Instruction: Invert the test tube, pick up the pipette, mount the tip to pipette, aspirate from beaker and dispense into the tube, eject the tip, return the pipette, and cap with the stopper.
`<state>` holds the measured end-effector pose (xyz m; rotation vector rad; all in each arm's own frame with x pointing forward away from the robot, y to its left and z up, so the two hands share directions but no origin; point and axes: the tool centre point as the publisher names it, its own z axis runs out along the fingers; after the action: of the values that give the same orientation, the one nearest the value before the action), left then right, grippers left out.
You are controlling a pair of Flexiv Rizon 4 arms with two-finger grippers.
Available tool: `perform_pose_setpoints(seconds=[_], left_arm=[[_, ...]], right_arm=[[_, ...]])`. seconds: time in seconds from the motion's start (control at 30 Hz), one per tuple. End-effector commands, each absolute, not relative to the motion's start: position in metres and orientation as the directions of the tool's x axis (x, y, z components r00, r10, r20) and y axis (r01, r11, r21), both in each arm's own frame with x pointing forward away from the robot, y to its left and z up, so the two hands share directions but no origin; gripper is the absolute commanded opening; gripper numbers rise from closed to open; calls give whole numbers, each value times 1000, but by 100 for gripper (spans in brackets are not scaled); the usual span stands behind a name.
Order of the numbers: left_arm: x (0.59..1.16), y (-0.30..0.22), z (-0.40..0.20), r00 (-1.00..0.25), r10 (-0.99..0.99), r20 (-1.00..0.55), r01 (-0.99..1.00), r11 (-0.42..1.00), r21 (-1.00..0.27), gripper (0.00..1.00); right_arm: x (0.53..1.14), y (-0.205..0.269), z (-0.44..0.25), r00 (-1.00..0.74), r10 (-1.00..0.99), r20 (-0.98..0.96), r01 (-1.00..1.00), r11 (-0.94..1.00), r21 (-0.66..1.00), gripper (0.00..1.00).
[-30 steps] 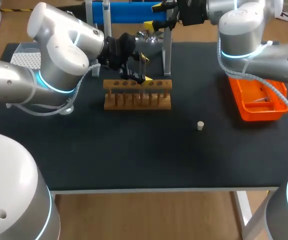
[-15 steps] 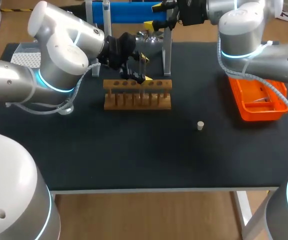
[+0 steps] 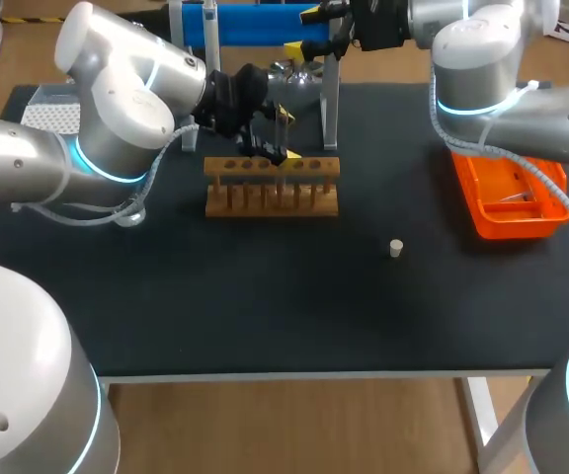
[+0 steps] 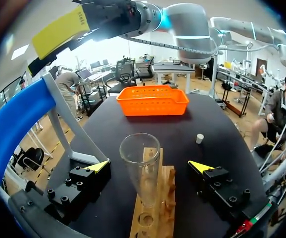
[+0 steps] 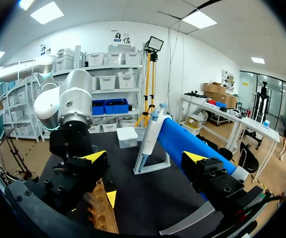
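A clear test tube [image 4: 143,168] stands mouth-up in the wooden rack [image 3: 272,186]. My left gripper [image 3: 284,133] is open around it, with a gap on each side between its yellow-tipped fingers [image 4: 98,166] and the glass. The white and blue pipette [image 5: 150,139] hangs on the blue-barred stand [image 3: 255,22] at the back of the table. My right gripper [image 3: 304,32] is open beside the blue bar [image 5: 192,146], holding nothing. A small pale stopper [image 3: 395,248] lies on the black mat to the right of the rack.
An orange bin [image 3: 510,193] sits at the right side of the table under my right arm. A white tip box [image 3: 52,111] is at the far left, behind my left arm. The stand's legs [image 3: 330,109] stand just behind the rack.
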<state>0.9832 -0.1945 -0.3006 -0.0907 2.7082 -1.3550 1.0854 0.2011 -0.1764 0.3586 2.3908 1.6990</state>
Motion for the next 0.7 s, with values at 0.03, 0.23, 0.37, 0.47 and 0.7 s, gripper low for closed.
perform_pose_setpoints(seconds=[0.03,0.23,0.37,0.47,0.7], left_arm=[[984,-194,-300,-993,-100,-69,-5,602,-799,100],[984,-194,-300,-993,-100,-69,-5,602,-799,100],[984,-194,-300,-993,-100,-69,-5,602,-799,100],[984,-194,-300,-993,-100,-69,-5,602,-799,100],[984,-194,-300,-993,-100,-69,-5,602,-799,100]], right_arm=[[1058,176,-181,-950,311,-8,98,323,941,100],[1005,123,-205,-950,312,17,128,337,933,100],[966,82,-228,-942,330,60,179,341,923,100],[942,57,-241,-934,346,88,211,338,917,100],[890,19,-259,-919,380,104,237,323,916,100]])
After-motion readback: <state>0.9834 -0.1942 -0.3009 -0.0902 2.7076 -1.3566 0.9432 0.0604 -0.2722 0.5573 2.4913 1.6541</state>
